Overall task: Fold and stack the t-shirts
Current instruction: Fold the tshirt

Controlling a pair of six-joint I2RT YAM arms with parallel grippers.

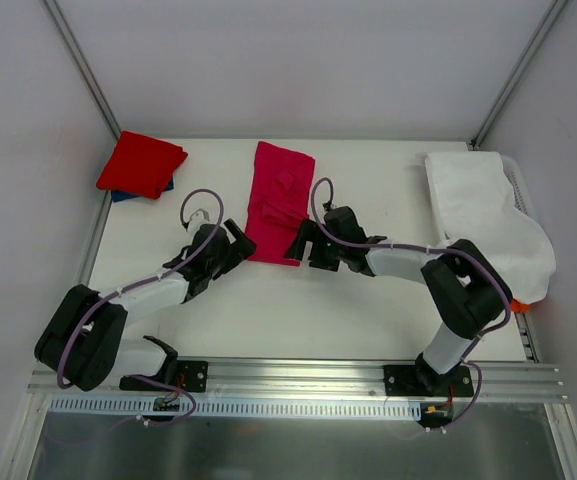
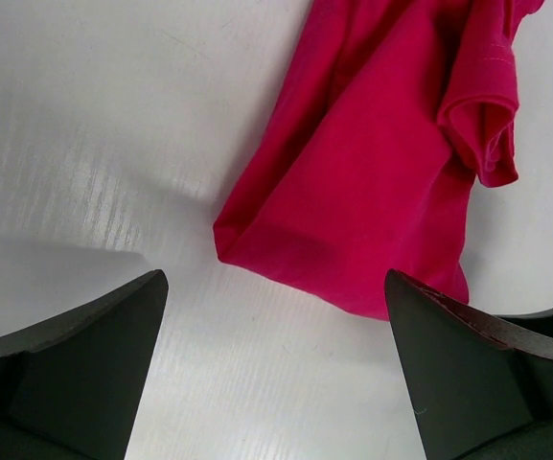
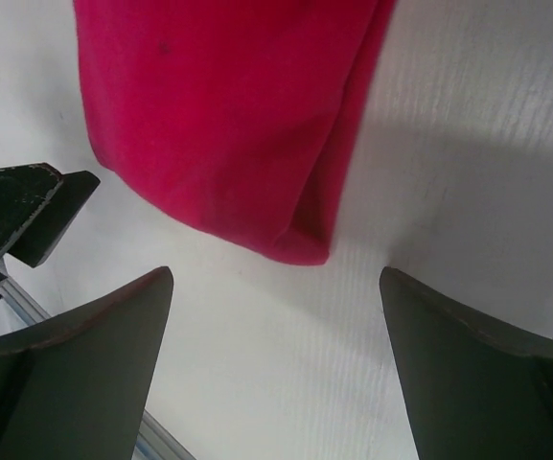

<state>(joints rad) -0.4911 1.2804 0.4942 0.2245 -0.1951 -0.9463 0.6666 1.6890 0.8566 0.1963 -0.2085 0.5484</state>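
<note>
- Overhead, the crimson-pink t-shirt (image 1: 280, 203) lies as a long, partly folded strip at the middle of the white table (image 1: 368, 310), running from the far edge toward the arms.
- At the far left corner, the red t-shirt (image 1: 141, 164) sits folded on top of the blue t-shirt (image 1: 120, 196), of which only a thin edge shows.
- A white cloth (image 1: 483, 215) lies along the right side, well apart from the shirts.
- The left gripper (image 1: 238, 248) is just left of the strip's near end and the right gripper (image 1: 304, 246) just right of it. Both have their jaws apart and hold nothing.
- From the left wrist, the left gripper (image 2: 271, 374) stands wide apart over bare table, the near corner of the crimson-pink t-shirt (image 2: 372, 182) just beyond its fingertips, and a sleeve (image 2: 487, 125) folded over on the right.
- From the right wrist, the right gripper (image 3: 276, 374) also gapes wide and empty. The crimson-pink t-shirt (image 3: 218, 115) has its folded edge just past the fingers, and the left gripper (image 3: 17, 216) shows at the left edge.
</note>
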